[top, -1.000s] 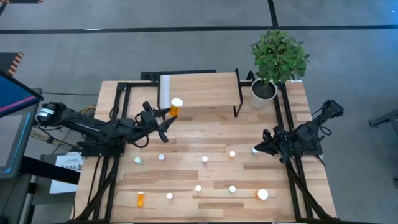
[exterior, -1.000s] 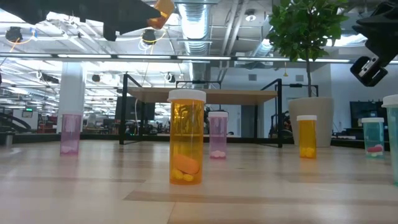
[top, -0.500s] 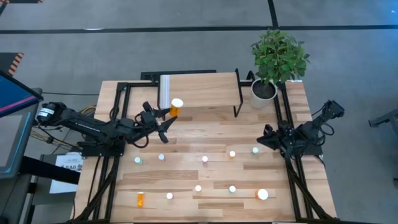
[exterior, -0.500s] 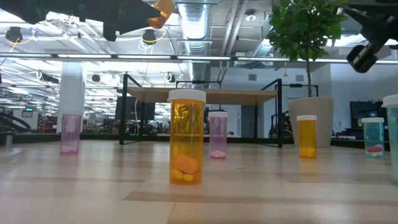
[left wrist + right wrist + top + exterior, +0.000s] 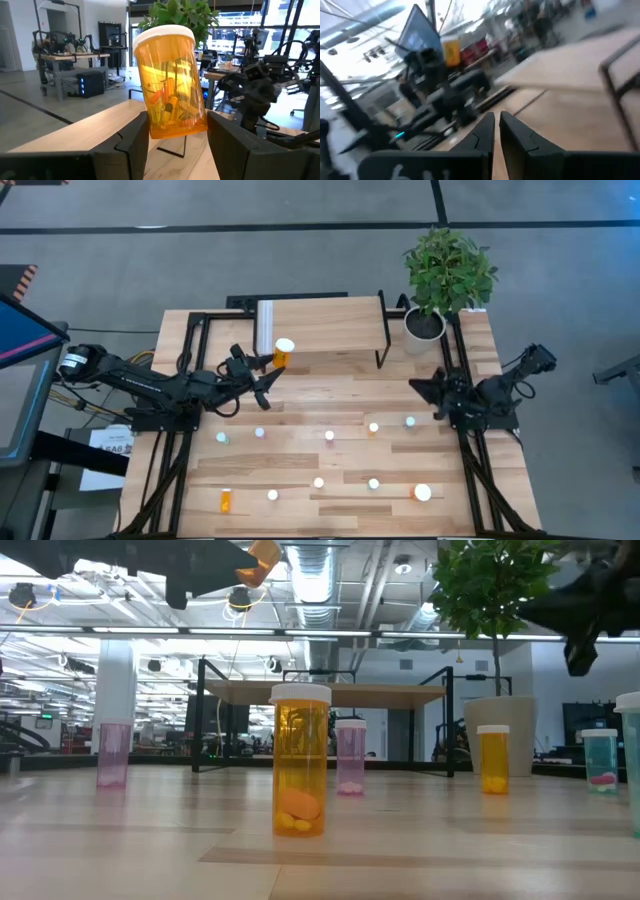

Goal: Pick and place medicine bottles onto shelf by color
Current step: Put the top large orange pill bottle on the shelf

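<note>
My left gripper is shut on an orange medicine bottle with a white cap, in the air by the near left corner of the light-wood shelf. The bottle also shows in the left wrist view and at the top of the low view. My right gripper is shut and empty, above the table's right side, just far of a green bottle. Several small bottles stand on the tabletop on their bases, such as an orange one. My left gripper pinches the orange bottle's bottom end between its two fingers, one on each side of the body. The bottle is lifted clear and tilted, its white cap pointing away from the gripper toward the shelf.
A potted plant in a white pot stands at the far right corner beside the shelf's black legs. A larger bottle stands near the front right, and an orange bottle lies near the front left. Black frame rails run along both table sides.
My right gripper has drawn away from the green bottle toward the table's far edge, rising and turning toward the shelf. The green bottle stays standing where it was. My left gripper has kept still with the orange bottle.
</note>
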{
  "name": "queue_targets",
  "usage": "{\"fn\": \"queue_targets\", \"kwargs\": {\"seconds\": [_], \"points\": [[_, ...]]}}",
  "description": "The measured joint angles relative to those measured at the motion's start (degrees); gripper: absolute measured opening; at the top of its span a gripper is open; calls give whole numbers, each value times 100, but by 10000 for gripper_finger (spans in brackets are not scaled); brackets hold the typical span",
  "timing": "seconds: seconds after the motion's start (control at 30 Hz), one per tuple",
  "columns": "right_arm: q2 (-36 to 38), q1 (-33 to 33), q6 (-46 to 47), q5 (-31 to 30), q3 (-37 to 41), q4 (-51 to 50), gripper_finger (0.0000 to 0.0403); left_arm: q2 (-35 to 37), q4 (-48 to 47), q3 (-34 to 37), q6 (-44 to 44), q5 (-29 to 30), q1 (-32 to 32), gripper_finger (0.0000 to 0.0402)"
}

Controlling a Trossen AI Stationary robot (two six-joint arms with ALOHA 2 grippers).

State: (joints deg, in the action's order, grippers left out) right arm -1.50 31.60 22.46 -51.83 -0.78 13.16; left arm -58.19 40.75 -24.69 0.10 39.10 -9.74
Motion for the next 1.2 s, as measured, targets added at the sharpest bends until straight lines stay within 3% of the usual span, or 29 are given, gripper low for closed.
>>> {"fn": "queue_targets", "kwargs": {"seconds": [0.07, 0.27, 0.37, 0.6, 0.97, 1.2], "points": [[2, -183, -514, 186, 0, 347, 53, 0, 26, 0, -42, -136, 0, 159], [0, -635, -1662, 1907, -2, 1489, 53, -2, 235, 0, -57, -521, 0, 159], [-31, -753, -1974, 2270, -2, 1820, 53, -2, 323, 0, -59, -706, 2, 159], [-801, -858, -2334, 2343, -332, 2057, 53, -4, 369, 0, -55, -744, 0, 159], [-3498, -995, -2988, 2336, -1911, 2051, 53, -42, 411, 0, -130, -1052, 2, 159], [-5058, -1259, -3005, 2336, -2891, 2080, 59, -876, 1596, 0, 126, -1614, 2, 159]]}}
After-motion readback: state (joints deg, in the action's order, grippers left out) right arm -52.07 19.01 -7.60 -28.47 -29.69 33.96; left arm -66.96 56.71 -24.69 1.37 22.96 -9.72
